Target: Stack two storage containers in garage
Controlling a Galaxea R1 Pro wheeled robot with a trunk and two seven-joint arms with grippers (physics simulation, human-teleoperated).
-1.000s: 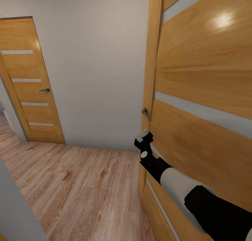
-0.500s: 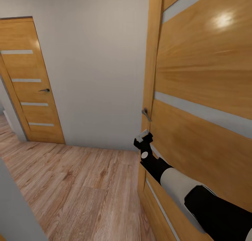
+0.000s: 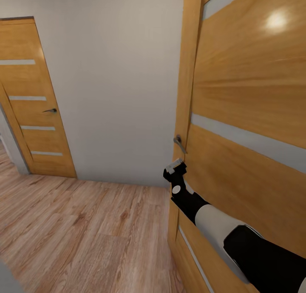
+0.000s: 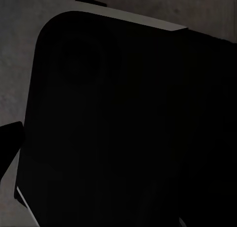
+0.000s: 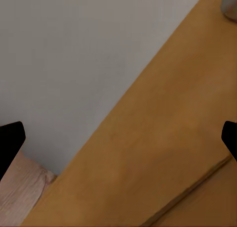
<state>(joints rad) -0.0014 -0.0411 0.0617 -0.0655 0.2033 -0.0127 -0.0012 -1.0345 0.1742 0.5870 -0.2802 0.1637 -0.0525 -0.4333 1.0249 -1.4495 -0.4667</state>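
So our right gripper [image 3: 175,167] is parked just below the door handle [image 3: 179,143] of the near door [image 3: 246,97], close but not touching as far as we can tell. In the right wrist view the two fingertips [image 5: 11,143] sit way out at opposite edges of the frame, so the jaws are spread wide with nothing between them, just door wood and a strip of grey wall [image 5: 74,54] ahead.

The relation that matters, we reckon: the handle sits just above and a touch beyond the jaws, its lever slanting down along the door's face. The right arm [image 3: 221,229] is stretched flat along the door, so it's clearly the nearer one for any handle work.

The left gripper is a mystery. The left wrist view is mostly one big dark rounded shape [image 4: 123,118] with a bit of mottled grey around it, and we can't tell what that is or whether those jaws are spread or closed.

Out from the handle: plain grey wall beyond the door edge, light wood floor [image 3: 85,229] below, and a second door [image 3: 32,101] of the same style farther off past that wall, closed, with its own small handle.

The two storage containers aren't anywhere we can see from here. This looks like a hallway, so our guess is we're in transit. What's behind the near door is hidden too.
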